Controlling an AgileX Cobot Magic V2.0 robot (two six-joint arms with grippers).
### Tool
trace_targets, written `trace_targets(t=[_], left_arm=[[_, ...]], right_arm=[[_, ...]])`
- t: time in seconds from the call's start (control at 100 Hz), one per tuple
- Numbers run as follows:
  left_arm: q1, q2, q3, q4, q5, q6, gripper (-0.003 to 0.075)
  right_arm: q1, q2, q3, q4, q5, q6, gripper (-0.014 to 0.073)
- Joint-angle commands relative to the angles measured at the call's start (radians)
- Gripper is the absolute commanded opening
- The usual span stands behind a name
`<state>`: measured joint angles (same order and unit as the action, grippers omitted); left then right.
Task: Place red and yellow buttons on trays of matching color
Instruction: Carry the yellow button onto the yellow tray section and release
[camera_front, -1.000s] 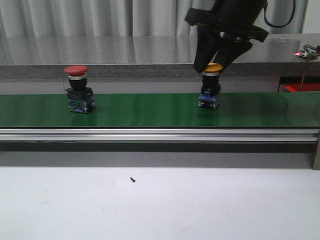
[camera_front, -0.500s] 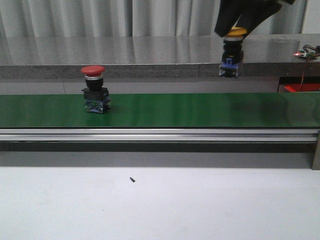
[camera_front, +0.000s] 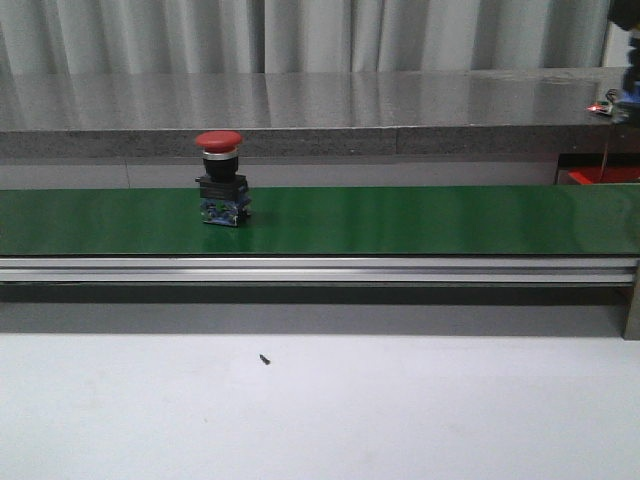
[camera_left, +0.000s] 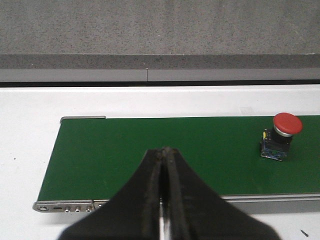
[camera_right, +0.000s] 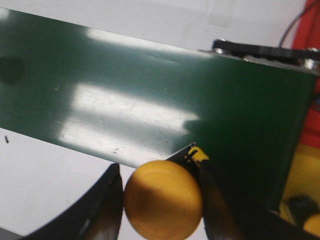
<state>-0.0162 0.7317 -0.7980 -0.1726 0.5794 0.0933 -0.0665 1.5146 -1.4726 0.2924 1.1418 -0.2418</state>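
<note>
Left gripper (camera_left: 165, 200): black fingers pressed together, empty, poised above the green conveyor belt (camera_front: 400, 220). Red mushroom-head push button (camera_front: 222, 178): upright on the belt, left of centre; it has travelled rightward since the earlier frames. Right gripper (camera_right: 160, 200): clamped on the yellow mushroom-head push button (camera_right: 162, 205), now carried off the belt toward the right edge. Step in hand: transporting yellow. Next: release over the yellow tray (camera_right: 305, 175), probably the yellow surface beyond the belt's end.
</note>
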Motion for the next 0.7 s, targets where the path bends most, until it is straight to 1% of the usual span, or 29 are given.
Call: trace_targets(t=[0.0, 0.14, 0.2, 0.31, 0.54, 0.69], left_arm=[[-0.006, 0.002, -0.026, -0.011, -0.075, 0.000, -0.0020], [-0.006, 0.002, -0.026, -0.011, -0.075, 0.000, -0.0020], [-0.006, 0.002, -0.026, -0.011, -0.075, 0.000, -0.0020], [-0.006, 0.002, -0.026, -0.011, -0.075, 0.000, -0.0020], [-0.006, 0.002, -0.026, -0.011, -0.075, 0.000, -0.0020], [-0.006, 0.002, -0.026, -0.011, -0.075, 0.000, -0.0020]], right_arm=[[-0.064, -0.096, 0.045, 0.001, -0.059, 0.003, 0.0231], [-0.175, -0.145, 0.118, -0.051, -0.077, 0.002, 0.0231], [-0.239, -0.152, 0.132, -0.051, -0.090, 0.013, 0.0231], [-0.315, -0.152, 0.133, -0.051, -0.100, 0.039, 0.0231], [-0.430, -0.138, 0.143, -0.051, -0.143, 0.064, 0.0231], [-0.483, -0.106, 0.166, -0.055, -0.174, 0.082, 0.0231]])
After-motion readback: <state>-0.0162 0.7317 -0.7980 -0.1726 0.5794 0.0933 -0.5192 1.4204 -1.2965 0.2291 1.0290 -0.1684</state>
